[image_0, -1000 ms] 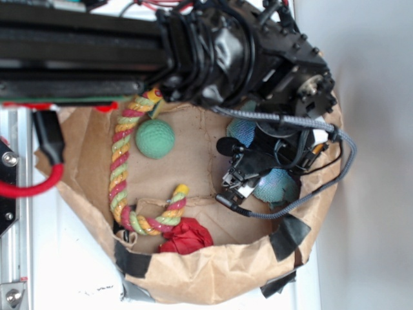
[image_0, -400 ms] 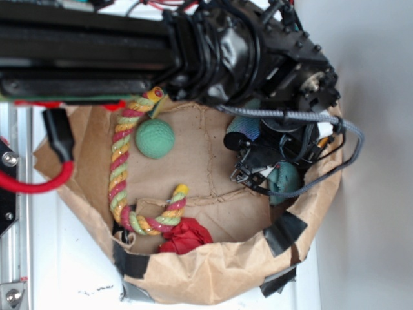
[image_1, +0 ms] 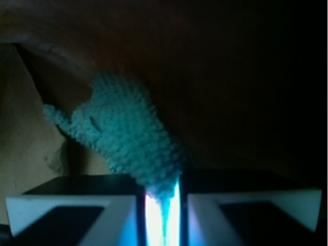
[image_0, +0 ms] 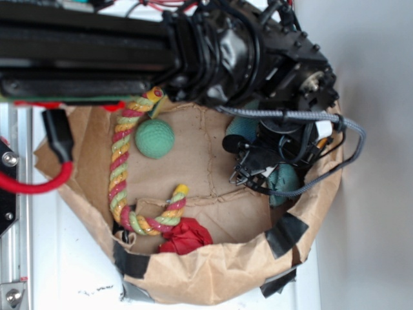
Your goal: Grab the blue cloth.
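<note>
Nubby terry blue cloth [image_1: 128, 138], creased matt brown paper bag [image_0: 213, 271], glossy black tape [image_0: 287, 234]

claw [image_1: 162, 205] has pinched the blue cloth [image_1: 125, 138], bunching it narrower.

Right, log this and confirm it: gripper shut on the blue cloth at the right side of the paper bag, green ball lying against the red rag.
One detail is wrong. The exterior view shows the green ball beside the striped rope, well apart from the red rag. The rest holds: the gripper is shut on the blue cloth at the right side of the paper bag.
</note>
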### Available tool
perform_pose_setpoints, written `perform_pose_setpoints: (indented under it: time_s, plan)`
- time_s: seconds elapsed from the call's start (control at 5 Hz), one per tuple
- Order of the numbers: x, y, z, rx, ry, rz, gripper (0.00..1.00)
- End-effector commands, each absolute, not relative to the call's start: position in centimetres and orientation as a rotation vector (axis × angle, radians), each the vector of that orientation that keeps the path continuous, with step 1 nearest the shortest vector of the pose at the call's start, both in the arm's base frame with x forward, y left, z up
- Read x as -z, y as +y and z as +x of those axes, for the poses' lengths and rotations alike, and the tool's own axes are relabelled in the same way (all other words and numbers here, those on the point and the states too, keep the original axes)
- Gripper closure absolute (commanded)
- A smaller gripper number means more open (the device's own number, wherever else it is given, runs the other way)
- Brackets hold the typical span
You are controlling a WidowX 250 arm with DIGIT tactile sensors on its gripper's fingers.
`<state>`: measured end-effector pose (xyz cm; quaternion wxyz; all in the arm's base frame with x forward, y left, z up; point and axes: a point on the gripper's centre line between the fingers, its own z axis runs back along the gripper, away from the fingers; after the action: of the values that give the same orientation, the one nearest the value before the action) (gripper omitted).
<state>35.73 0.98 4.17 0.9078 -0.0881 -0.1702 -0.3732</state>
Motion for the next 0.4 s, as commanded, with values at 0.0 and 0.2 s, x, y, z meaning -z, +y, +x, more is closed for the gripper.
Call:
perform_pose_setpoints:
  time_s: [0.0,0.2]
  plan:
    - [-11.1,3.6,31.9,0.249,-0.357,-0.312,1.00]
    - [-13.4,2.0,30.7,-0.001,-0.403,-0.293,1.00]
